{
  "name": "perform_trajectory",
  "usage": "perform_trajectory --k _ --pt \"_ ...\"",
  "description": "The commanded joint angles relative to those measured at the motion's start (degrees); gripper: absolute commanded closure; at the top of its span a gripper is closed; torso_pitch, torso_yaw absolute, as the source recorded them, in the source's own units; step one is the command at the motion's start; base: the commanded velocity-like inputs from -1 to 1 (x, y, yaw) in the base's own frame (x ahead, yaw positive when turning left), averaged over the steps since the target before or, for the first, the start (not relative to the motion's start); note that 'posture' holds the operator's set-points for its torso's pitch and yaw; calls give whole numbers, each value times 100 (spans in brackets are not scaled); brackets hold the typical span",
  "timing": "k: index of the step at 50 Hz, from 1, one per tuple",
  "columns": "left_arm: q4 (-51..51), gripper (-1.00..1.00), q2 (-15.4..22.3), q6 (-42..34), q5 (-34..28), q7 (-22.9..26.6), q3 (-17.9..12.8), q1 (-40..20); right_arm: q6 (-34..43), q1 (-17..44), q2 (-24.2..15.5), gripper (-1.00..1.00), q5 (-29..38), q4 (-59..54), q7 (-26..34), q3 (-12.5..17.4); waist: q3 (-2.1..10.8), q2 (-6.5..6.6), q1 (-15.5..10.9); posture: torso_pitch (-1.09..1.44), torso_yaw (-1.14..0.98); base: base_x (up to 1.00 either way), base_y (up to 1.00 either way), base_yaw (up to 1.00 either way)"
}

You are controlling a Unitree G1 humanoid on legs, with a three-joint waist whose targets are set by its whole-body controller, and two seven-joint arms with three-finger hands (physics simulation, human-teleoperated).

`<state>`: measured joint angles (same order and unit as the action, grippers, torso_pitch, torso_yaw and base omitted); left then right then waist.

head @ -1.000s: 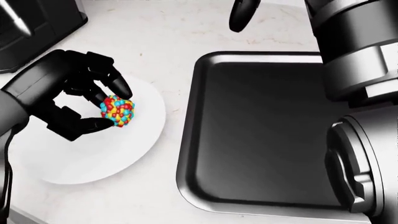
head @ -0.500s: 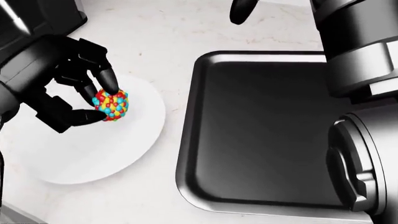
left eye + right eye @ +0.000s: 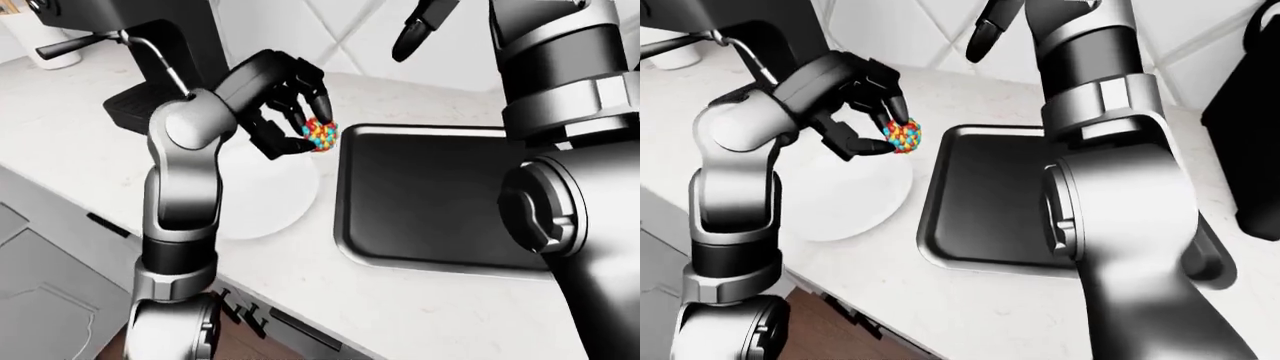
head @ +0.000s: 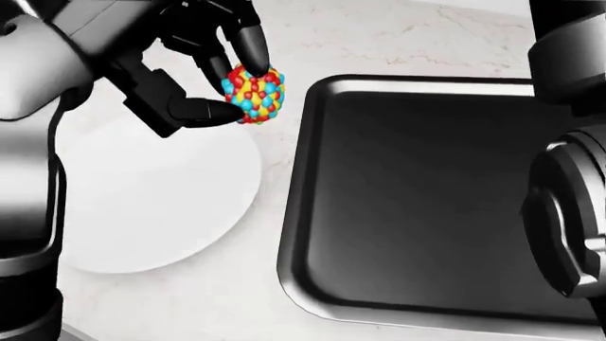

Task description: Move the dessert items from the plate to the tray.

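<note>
- Dark metal tray [image 4: 417, 206] (rounded rim) and round white plate [image 4: 142, 213], left of it, lie bare on the marbled desk [image 4: 398, 42].
- Left hand [image 4: 190, 64] fingers [image 4: 248, 44] pinch a bumpy multicoloured ball [image 4: 253, 94] just left of the tray.

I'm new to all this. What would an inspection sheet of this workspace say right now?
Surface: white marbled counter.
Job's things: sprinkle-covered dessert ball held above the white plate edge; plate bare; black tray holds nothing.
Clutter: nothing seen.
Grippers: left hand pinches the ball; right hand raised above the tray, fingers unclear.
Cables: nothing seen.
Surroundings: espresso machine, tiled wall, cabinet fronts.
</note>
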<state>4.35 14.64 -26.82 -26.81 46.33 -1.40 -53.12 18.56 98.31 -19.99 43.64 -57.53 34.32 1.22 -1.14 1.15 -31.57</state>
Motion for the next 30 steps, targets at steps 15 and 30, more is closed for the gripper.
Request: perform_trajectory --k 15,30 --pt "51 54 -1137 253 -418 -213 606 -229 -55 693 -114 -100 22 57 -252 58 147 -98 -39 0 42 0 0 0" --pt "92 42 -2082 892 -1258 -56 1288 776 34 523 -119 -100 -35 270 -213 68 144 -204 -88 0 42 0 0 0"
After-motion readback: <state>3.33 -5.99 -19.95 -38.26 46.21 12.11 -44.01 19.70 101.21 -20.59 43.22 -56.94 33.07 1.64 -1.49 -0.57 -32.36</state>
